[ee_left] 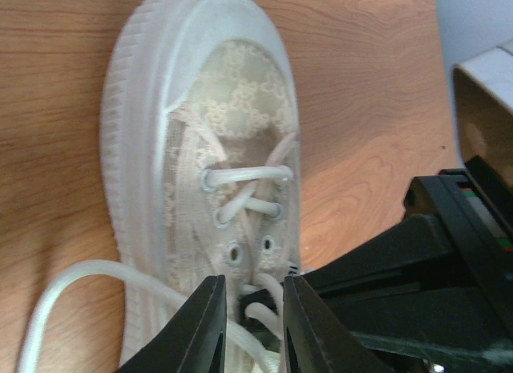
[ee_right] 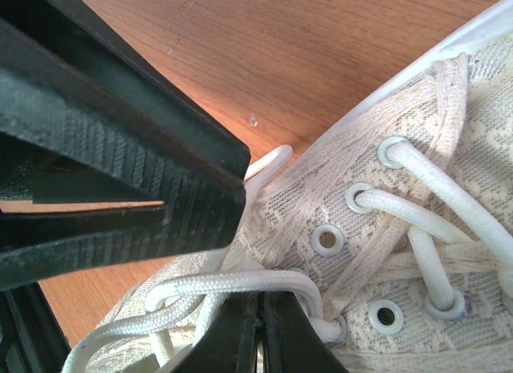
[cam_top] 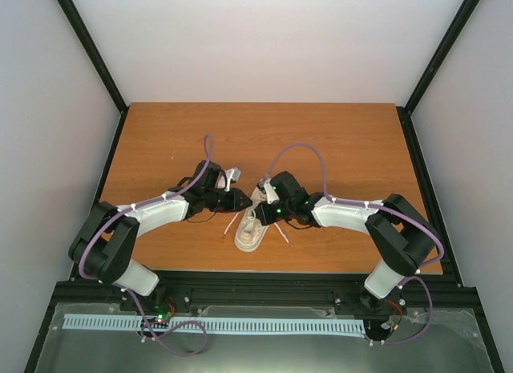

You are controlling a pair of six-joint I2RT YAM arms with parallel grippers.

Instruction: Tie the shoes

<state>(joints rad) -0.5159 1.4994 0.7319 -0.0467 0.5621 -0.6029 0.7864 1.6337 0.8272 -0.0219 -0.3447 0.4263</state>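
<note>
The cream lace-pattern shoe [cam_top: 251,231] lies on the wooden table between both arms, toe toward the far edge. In the left wrist view the shoe [ee_left: 232,108] fills only part of the frame. My left gripper [ee_left: 252,297] stands narrowly open over the top eyelets, with a white lace [ee_left: 271,297] and the right gripper's black tip between its fingers. My right gripper [ee_right: 260,313] is shut beside the upper eyelets of the shoe [ee_right: 401,229]. A lace loop [ee_right: 240,283] lies across its closed tips. One left finger [ee_right: 120,148] looms at the upper left. In the top view the left gripper [cam_top: 243,200] and right gripper [cam_top: 258,215] nearly touch.
Loose lace ends trail onto the table [cam_top: 345,148] on the shoe's left [cam_top: 231,225] and right [cam_top: 282,237]; one strand curves past the sole [ee_left: 80,277]. White walls and black frame posts [cam_top: 425,76] enclose the table. A black rail [cam_top: 264,289] runs along the near edge.
</note>
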